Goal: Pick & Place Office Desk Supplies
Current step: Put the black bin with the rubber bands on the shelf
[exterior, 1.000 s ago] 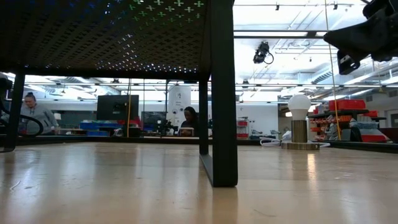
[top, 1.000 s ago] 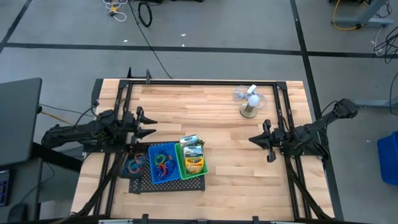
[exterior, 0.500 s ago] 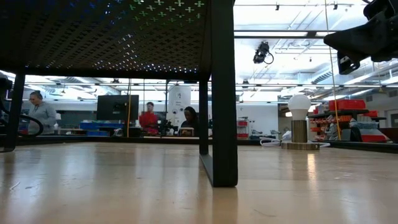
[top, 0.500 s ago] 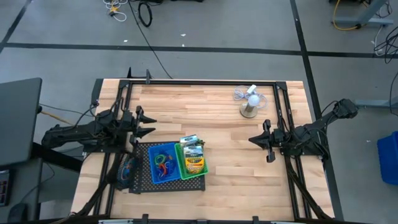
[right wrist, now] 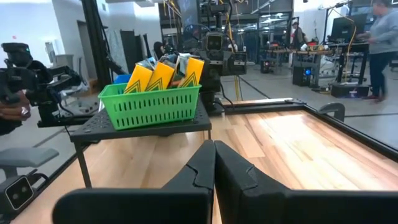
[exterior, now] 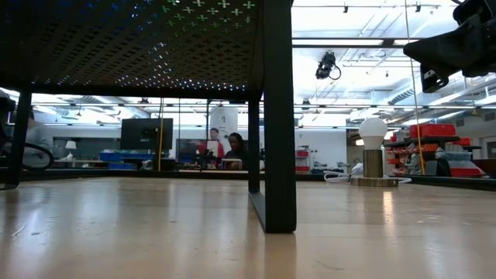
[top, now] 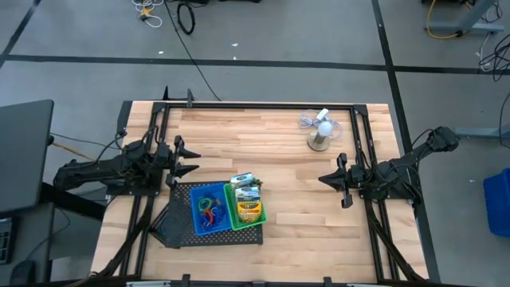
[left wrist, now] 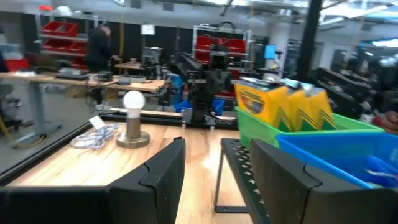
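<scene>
Still at the tray's left end is the black bin; my left gripper [top: 188, 159], fingers spread and holding nothing, is hovering just beside it. Blue bin [top: 207, 209] and green bin [top: 247, 211] are sitting on the tray; right gripper [top: 325, 178], pressed together, is waiting apart

On the black perforated mesh tray [top: 179, 231], a blue bin [top: 208, 210] sits beside a green bin [top: 246, 221] with slotted walls. The blue one holds red, green and orange rubber-band loops [top: 209, 212]. In the green one stands a yellow crayon box [top: 249, 210] with green zigzag print, next to green-white small boxes [top: 244, 182]. Well beyond the tray is a white lamp [top: 321, 130] on pale wood-grain table [top: 271, 147] planks, framed in black.
</scene>
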{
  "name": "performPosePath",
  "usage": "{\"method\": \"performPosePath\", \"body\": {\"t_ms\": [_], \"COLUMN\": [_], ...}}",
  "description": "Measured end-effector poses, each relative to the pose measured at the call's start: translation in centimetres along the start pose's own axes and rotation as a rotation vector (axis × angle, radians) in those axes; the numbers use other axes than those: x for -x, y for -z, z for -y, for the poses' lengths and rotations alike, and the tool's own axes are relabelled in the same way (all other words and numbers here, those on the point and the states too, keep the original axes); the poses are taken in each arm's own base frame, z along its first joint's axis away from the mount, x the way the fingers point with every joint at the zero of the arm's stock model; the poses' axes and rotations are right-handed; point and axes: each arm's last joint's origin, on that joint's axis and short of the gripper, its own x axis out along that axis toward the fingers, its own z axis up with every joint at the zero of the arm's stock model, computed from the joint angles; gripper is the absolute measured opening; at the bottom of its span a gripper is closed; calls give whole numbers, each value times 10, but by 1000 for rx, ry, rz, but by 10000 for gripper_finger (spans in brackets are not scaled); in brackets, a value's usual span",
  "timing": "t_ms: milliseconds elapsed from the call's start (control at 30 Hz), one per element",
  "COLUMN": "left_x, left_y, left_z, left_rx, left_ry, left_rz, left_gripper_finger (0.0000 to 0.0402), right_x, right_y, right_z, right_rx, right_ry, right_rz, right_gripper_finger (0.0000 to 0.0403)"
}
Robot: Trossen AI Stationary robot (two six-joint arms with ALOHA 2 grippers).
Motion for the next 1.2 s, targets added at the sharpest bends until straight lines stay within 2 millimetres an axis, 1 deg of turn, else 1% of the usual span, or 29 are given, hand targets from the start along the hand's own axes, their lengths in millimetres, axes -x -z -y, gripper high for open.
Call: {"method": "performPosePath", "body": {"t_ms": [167,400,633,733,833,900,1100,1200], "left_x": [0,0,1,1,1,1,2,0], "left_y": [0,1,1,2,2,-1,-22,-28], "left_z": [2,2,6,7,6,6,8,9], "left_rx": [-51,-38,-41,-10,73,79,20,8], "left_ry": [53,57,206,229,220,204,197,194], "left_rz": [-3,-14,-22,-28,-38,-35,5,-3], "left_gripper_finger": [188,188,188,188,188,188,188,188], "right_x": [0,0,0,0,0,0,0,-2], "right_y": [0,0,0,-1,-4,-6,-6,-3], "right_z": [0,0,0,0,0,1,1,3], "right_rx": [0,0,-1,-4,-77,-108,-40,-76], "right_ry": [0,0,0,0,5,24,42,87], "right_rz": [0,0,2,6,42,60,55,34], "right_gripper_finger": [7,7,7,7,7,7,7,7]}}
